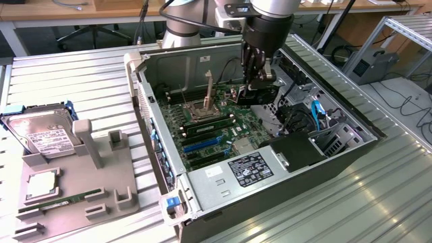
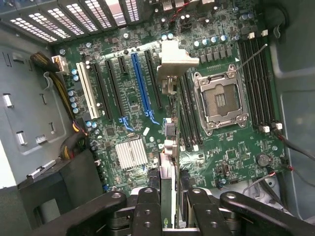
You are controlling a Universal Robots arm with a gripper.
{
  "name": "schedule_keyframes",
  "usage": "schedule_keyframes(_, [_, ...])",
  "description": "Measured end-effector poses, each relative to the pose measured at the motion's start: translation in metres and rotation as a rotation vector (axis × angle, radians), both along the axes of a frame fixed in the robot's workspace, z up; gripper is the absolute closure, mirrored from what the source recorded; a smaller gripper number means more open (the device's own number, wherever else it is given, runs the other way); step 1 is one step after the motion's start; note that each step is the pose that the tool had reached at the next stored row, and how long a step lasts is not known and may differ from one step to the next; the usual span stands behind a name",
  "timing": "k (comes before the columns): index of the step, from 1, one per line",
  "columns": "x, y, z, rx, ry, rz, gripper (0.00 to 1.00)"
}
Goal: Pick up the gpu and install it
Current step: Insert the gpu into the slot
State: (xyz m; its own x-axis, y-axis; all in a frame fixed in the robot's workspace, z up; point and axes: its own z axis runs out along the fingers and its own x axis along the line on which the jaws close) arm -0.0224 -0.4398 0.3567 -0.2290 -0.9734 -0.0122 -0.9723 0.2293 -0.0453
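Exterior view: the black fingered gripper (image 1: 259, 76), inside the open metal computer case (image 1: 284, 202), was partly closed on the dark flat gpu (image 1: 260, 95) directly beneath it. Wrist view: the gpu's (image 2: 167, 147) long axis ran at a slight angle to the blue slot (image 2: 140, 81), offset sideways.

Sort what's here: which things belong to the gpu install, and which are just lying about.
In the job: gpu, held in the claw; motherboard; open computer case.
Lying about, outside the case: hard drive; RAM stick; processor chip; grey holder.
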Motion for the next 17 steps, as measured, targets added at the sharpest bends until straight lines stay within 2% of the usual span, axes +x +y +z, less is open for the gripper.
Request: schedule_keyframes(17, [0.0, 0.0, -0.0001, 0.0001, 0.0, 0.081, 0.74])
